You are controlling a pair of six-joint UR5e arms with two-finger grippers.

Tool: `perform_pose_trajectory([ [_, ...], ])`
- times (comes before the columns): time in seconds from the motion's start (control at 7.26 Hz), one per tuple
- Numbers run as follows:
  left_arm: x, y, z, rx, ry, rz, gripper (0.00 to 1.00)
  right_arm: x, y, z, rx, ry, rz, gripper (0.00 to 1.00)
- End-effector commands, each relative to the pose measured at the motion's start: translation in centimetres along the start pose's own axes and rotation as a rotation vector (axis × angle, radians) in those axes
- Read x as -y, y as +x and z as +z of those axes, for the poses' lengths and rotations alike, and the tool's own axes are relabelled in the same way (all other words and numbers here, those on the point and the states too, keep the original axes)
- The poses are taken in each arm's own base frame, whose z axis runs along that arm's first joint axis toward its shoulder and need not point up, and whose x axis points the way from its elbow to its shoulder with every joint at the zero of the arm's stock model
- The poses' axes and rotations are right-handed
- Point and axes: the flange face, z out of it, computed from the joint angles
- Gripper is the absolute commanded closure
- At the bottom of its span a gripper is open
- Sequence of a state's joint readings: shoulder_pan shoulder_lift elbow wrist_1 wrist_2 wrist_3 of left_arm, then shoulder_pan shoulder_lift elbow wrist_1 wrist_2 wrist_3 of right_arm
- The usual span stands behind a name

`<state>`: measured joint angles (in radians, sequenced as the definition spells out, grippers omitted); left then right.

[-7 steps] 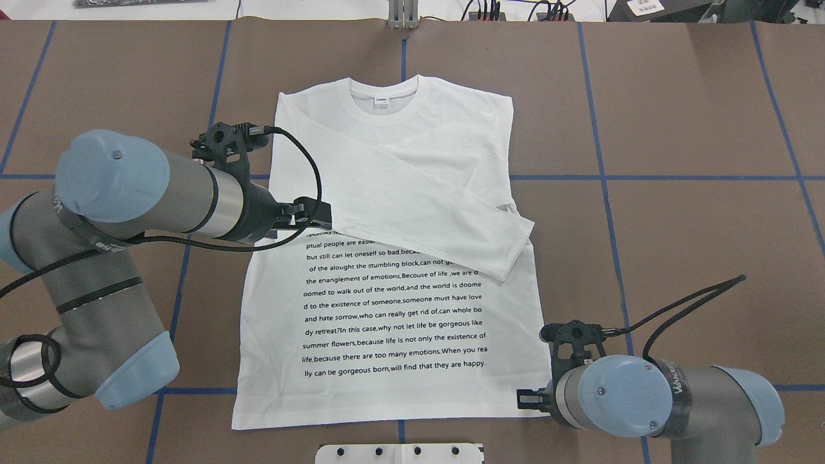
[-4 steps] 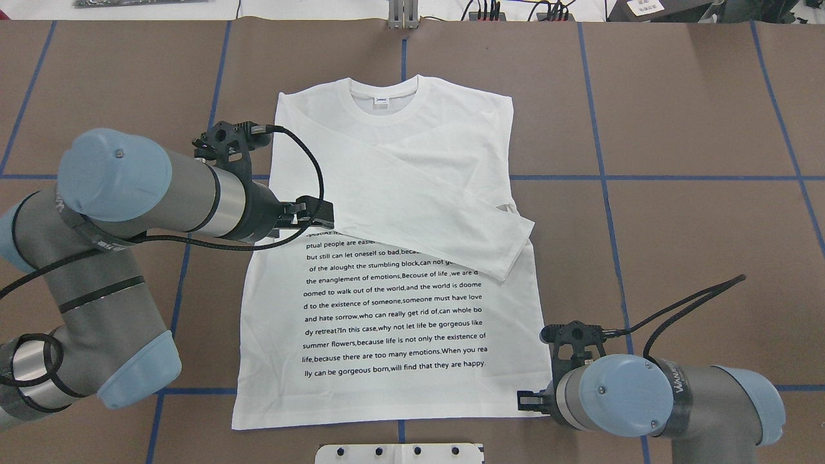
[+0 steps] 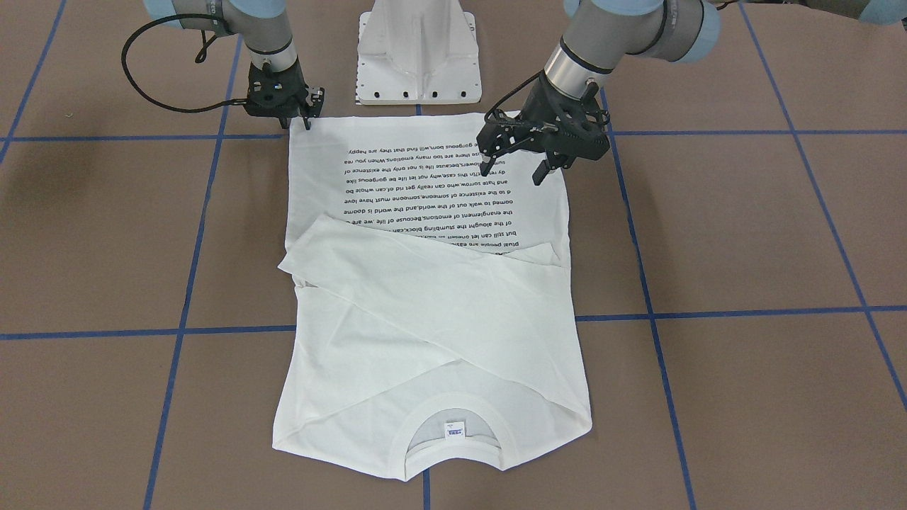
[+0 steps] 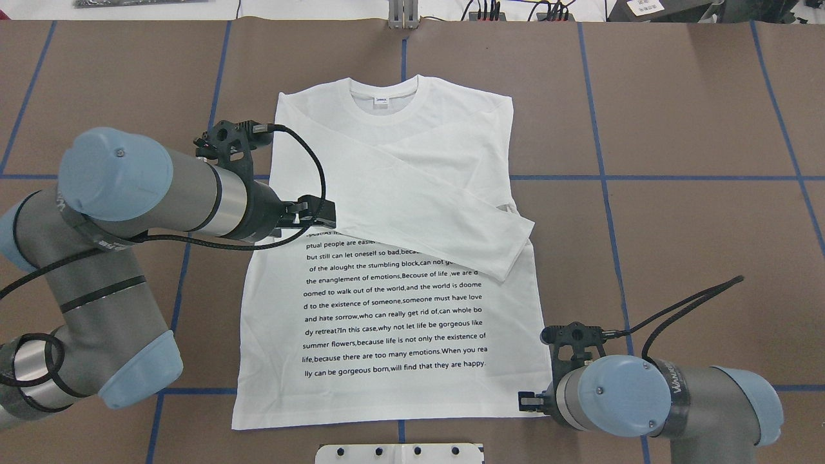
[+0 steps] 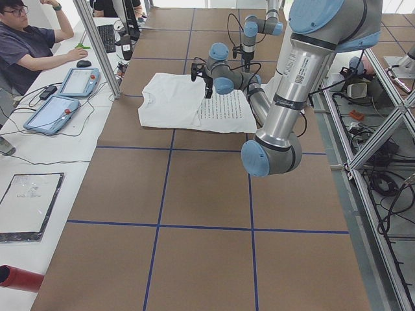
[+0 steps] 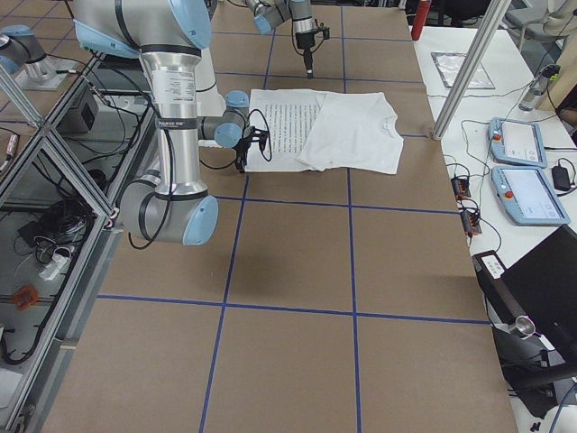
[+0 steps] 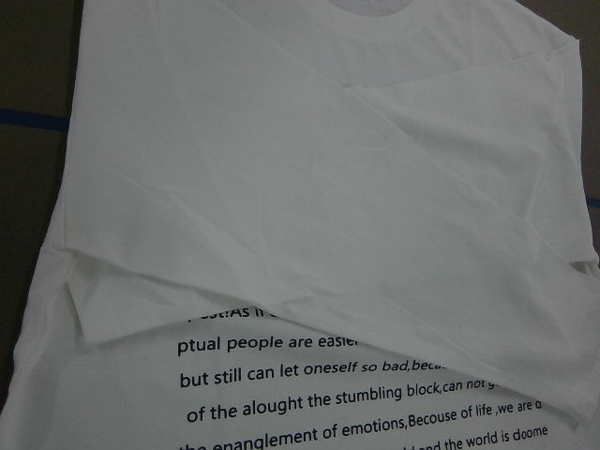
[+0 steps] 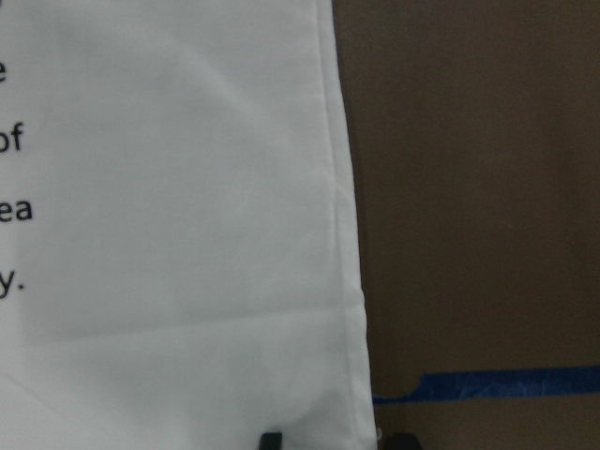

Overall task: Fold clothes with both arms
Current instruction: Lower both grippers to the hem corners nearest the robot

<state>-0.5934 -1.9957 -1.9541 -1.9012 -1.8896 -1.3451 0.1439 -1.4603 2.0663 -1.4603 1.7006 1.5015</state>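
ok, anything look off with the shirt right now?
One thing: the folded sleeve's cuff pokes past the T-shirt body's side edge on the robot's right, so the outline isn't square. Otherwise the shirt lies flat, with nothing damaged or bunched.

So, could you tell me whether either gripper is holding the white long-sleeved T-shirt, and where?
Nothing is held: the left gripper hangs open over the white long-sleeved T-shirt, and the right gripper is open at its hem corner.
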Motion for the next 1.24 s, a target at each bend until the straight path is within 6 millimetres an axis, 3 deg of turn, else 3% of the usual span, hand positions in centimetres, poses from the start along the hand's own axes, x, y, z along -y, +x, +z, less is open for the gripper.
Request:
perform_pose_trajectory([
  [0.0,0.0,0.1,-0.1,-0.002,0.002,0.001,0.02,0.0,0.0,-0.1,0.001,0.0,-0.003,0.8],
  [0.28,0.0,0.1,0.0,0.0,0.003,0.0,0.02,-0.1,-0.1,-0.3,0.006,0.001,-0.006,0.98],
  [0.69,-0.3,-0.8,0.3,0.023,-0.003,-0.019,0.02,-0.2,-0.8,-1.3,0.033,0.014,-0.009,1.0],
  [0.83,-2.5,-3.5,1.4,0.079,-0.038,-0.055,0.02,-0.1,-1.1,-1.8,0.046,0.034,-0.01,1.0],
  [0.96,-7.1,-4.5,3.8,0.123,-0.088,-0.084,0.02,-0.1,-1.2,-1.9,0.047,0.045,-0.01,1.0],
  [1.1,-9.6,-5.5,4.7,0.153,-0.118,-0.123,0.02,-0.2,-1.6,-2.2,0.057,0.045,-0.013,1.0],
])
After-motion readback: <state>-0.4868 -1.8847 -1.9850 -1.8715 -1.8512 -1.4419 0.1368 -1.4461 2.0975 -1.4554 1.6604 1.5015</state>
